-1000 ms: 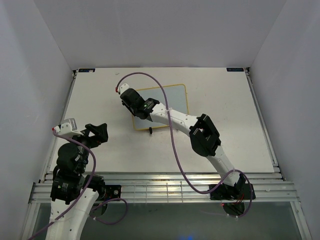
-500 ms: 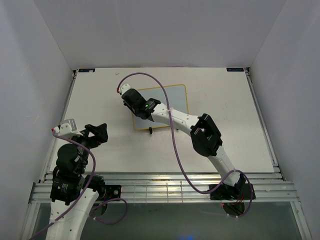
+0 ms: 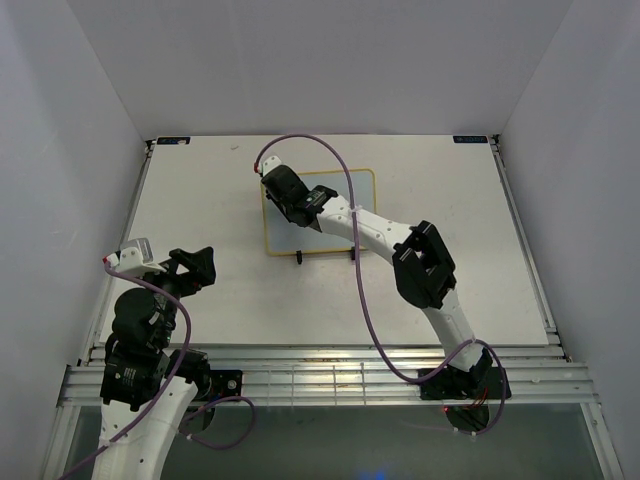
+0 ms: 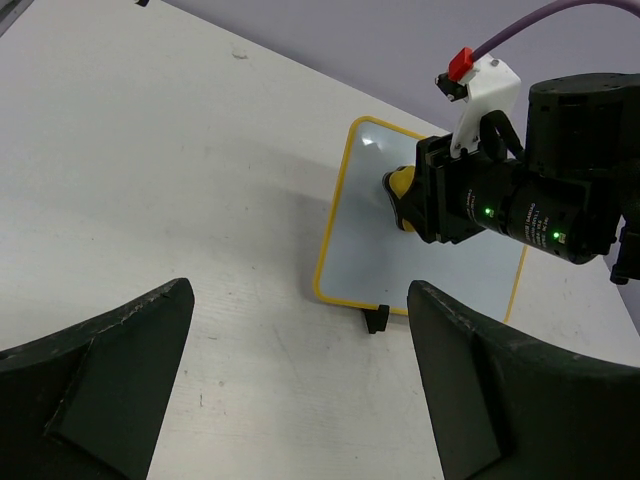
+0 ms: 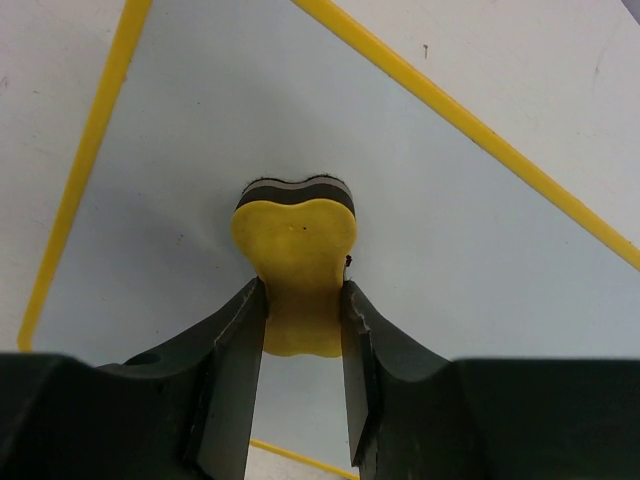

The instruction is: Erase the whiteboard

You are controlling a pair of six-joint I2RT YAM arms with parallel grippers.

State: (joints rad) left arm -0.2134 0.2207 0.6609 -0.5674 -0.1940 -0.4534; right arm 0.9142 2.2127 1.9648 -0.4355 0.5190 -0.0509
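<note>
R gripper [image 5: 300, 300] is clamped tight on the yellow bone-shaped eraser [image 5: 297, 245], dark felt end against the whiteboard [image 5: 450, 230]. The board lies on the table [image 3: 200, 190], centre, toward the far side. L gripper [image 4: 300, 310] hangs wide open and empty at near-left, well apart from the board.

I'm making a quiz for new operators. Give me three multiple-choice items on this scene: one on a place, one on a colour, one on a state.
1. Where is the eraser? A lying loose; B in the right gripper, over the whiteboard; C out of view.
2. Whiteboard frame colour? A red; B black; C yellow.
3. Left gripper? A open; B shut on the eraser; C out of view.
Answers: B, it is clamped above the whiteboard; C, a yellow edge shows; A, wide gap, nothing held.
</note>
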